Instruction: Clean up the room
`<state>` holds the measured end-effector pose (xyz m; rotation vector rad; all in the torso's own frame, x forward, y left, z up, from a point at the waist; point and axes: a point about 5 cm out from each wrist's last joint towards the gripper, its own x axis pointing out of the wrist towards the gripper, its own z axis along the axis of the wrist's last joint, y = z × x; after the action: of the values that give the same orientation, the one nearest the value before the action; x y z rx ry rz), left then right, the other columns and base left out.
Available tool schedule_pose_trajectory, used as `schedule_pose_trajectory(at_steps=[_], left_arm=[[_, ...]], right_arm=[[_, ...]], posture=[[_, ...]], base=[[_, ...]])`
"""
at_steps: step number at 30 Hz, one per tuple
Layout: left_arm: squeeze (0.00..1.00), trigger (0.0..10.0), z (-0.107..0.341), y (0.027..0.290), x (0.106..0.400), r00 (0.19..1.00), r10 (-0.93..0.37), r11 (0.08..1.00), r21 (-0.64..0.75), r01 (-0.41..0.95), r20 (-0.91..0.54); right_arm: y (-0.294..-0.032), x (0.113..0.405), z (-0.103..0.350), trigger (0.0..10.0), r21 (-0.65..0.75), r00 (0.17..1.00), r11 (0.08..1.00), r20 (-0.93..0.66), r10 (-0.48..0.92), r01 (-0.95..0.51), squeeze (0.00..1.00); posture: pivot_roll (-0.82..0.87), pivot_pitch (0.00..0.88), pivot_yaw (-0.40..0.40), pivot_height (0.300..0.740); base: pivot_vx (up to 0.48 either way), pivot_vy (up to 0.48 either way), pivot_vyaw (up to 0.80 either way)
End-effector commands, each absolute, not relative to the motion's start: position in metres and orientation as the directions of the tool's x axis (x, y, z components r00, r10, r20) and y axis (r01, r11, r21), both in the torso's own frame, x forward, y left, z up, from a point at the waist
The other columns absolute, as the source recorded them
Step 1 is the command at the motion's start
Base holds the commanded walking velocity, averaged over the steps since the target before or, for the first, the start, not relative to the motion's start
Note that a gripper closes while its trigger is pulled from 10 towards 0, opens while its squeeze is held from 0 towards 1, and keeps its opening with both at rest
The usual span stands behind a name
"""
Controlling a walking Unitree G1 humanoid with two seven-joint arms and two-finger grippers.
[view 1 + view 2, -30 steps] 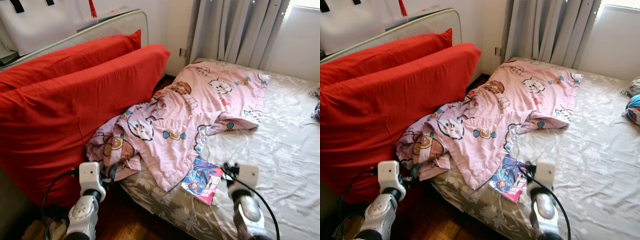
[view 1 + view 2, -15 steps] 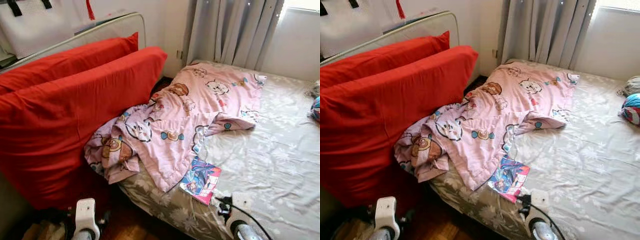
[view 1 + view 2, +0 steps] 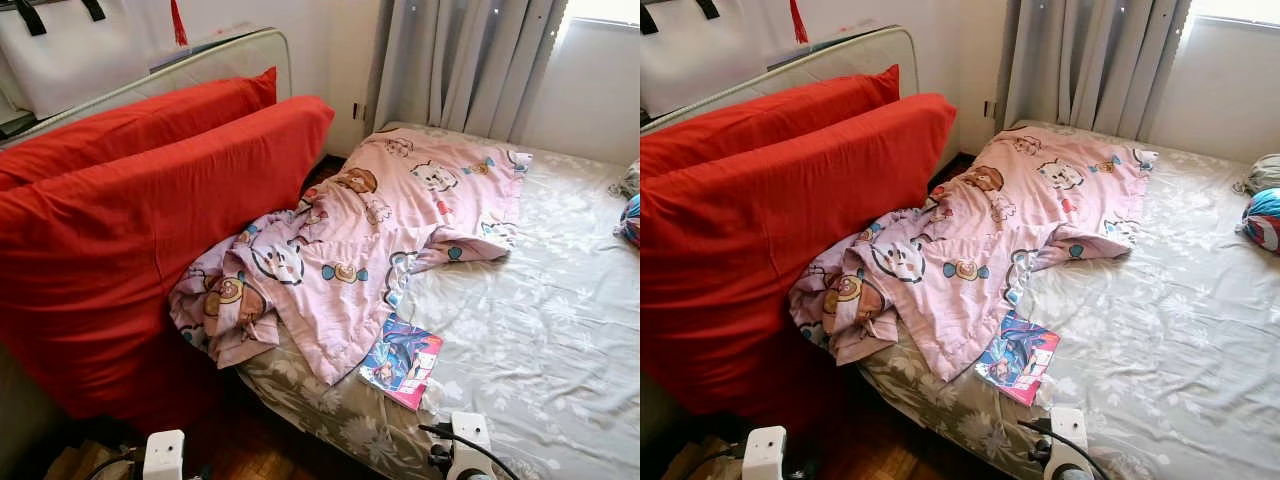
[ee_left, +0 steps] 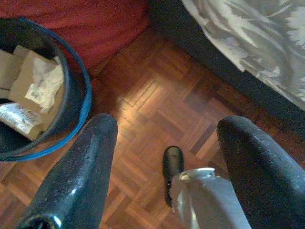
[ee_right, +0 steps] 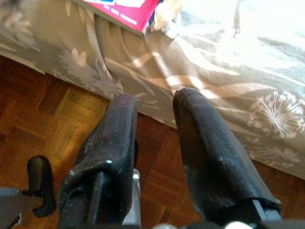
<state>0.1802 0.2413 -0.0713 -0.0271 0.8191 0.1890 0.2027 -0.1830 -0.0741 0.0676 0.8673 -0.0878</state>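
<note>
Evidently both arms have dropped low since a second ago: left gripper [image 4: 164, 138] wide and empty above the parquet, right gripper [image 5: 155, 112] narrow, empty. Magazine [image 3: 402, 360] lies uncollected beside the crumpled blanket [image 3: 370, 230] at the bed's edge.

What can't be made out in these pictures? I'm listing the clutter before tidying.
- Book: one corner lies under the blanket; cover too small to read in the eye views.
- Blue object: cut off by the right edge.
- Bin: cut by the left wrist view's edge and partly behind the left claw; its papers can't be identified.
- Floor under the bed: hidden.
</note>
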Motion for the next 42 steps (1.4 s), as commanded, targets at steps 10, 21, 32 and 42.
schedule_pose_trajectory(at_steps=[10, 21, 32, 42], left_arm=[[0.0, 10.0, -0.072, 0.24, 0.18, 0.666, 0.175, 0.976, 0.04, -0.212, -0.725], [0.0, 10.0, -0.055, 0.234, 0.211, 0.756, 0.152, 0.983, 0.016, -0.184, -0.636], [0.0, 10.0, -0.039, 0.235, 0.231, 0.824, 0.154, 0.98, -0.023, -0.199, -0.546], [0.0, 10.0, -0.027, 0.234, 0.248, 0.864, 0.148, 0.98, -0.046, -0.194, -0.482]], right_arm=[[-0.185, 0.208, -0.07, 10.0, 0.02, 0.664, 0.992, -0.745, -0.067, 0.122, 0.0], [-0.184, 0.209, -0.07, 10.0, 0.023, 0.664, 0.991, -0.744, -0.07, 0.13, 0.0], [-0.182, 0.21, -0.07, 10.0, 0.025, 0.668, 0.991, -0.741, -0.067, 0.128, 0.0], [-0.186, 0.21, -0.069, 10.0, 0.015, 0.679, 0.989, -0.729, -0.089, 0.146, 0.0]], posture=[[0.02, 0.0, -0.011, 0.725], [0.02, 0.0, -0.009, 0.725], [0.02, 0.0, -0.007, 0.702], [0.01, 0.0, -0.003, 0.702]], base=[[0.0, 0.0, 0.0], [0.0, 0.0, 0.0], [0.0, 0.0, 0.0], [0.0, 0.0, 0.0]])
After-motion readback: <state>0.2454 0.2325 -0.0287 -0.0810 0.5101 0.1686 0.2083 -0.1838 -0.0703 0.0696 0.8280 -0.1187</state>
